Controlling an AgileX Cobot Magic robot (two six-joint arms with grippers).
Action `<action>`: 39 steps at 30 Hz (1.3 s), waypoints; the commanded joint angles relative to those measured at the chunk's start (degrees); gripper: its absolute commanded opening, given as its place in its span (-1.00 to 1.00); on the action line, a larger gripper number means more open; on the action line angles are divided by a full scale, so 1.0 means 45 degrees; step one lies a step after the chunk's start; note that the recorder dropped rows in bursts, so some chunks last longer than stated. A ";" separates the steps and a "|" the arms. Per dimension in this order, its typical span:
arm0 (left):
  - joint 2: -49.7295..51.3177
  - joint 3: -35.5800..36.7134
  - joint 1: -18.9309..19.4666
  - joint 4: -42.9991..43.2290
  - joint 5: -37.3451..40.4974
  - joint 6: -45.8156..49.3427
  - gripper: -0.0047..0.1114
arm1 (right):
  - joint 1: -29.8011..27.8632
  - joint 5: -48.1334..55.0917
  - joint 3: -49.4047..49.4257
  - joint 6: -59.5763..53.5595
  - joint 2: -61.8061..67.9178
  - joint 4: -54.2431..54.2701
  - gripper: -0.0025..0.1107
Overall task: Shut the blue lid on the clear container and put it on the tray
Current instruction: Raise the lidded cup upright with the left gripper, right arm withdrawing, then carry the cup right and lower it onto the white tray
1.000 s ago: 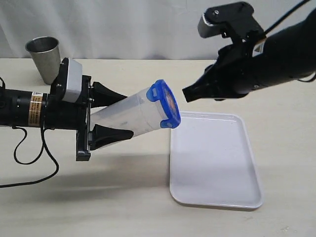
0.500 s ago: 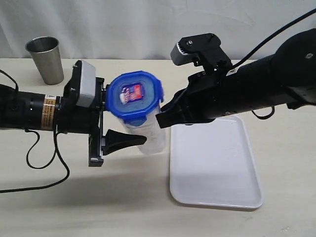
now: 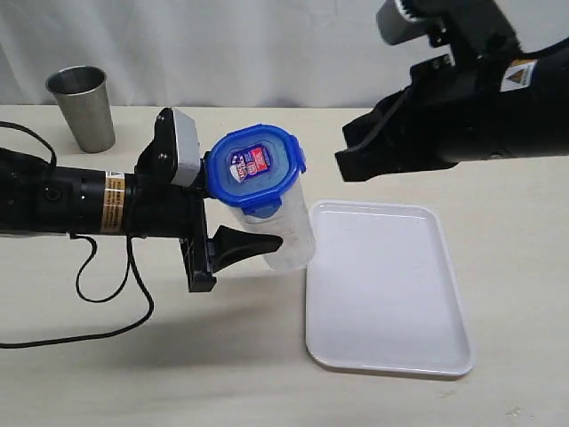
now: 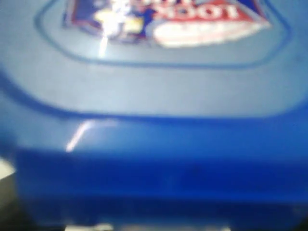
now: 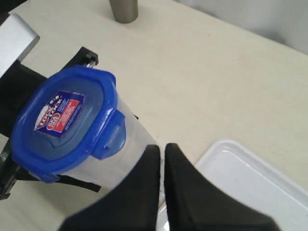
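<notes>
The clear container (image 3: 289, 242) hangs above the table, tilted, just left of the tray (image 3: 391, 294). My left gripper (image 3: 251, 221) is shut on its sides, and one black finger (image 3: 240, 245) shows under it. The blue lid (image 3: 256, 167) sits on the container's mouth, sticker facing the camera. It fills the left wrist view as a blur (image 4: 163, 96), hiding the jaws there. My right gripper (image 3: 343, 165) is shut and empty, up and to the right of the lid, apart from it. The right wrist view shows its tips (image 5: 161, 147) beside the container (image 5: 120, 159) and lid (image 5: 65, 120).
A steel cup (image 3: 82, 107) stands at the back left of the table, also seen as the cup (image 5: 124, 9) in the right wrist view. The white tray (image 5: 250, 183) lies flat right of centre. The left arm's black cable (image 3: 107, 294) loops on the table.
The right gripper has drawn back up and to the right, away from the lid. The left gripper has carried the container a little right and turned it from lying sideways to nearly upright.
</notes>
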 commanded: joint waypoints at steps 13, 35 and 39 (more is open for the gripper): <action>0.2636 -0.7283 -0.5366 -0.1041 1.2585 0.7740 -0.92 | -0.3404 -0.0042 0.0191 0.3076 -0.2977 -0.2892 -0.88; 0.3666 -0.8053 -0.7301 0.5446 1.8649 0.9396 -0.92 | -0.3404 -0.0309 0.0443 0.2825 -0.2977 -0.2956 -0.88; 0.3666 -0.8053 -0.7301 0.4269 1.8441 0.8770 -0.92 | -0.3404 -0.0286 0.0443 0.2825 -0.2977 -0.2956 -0.88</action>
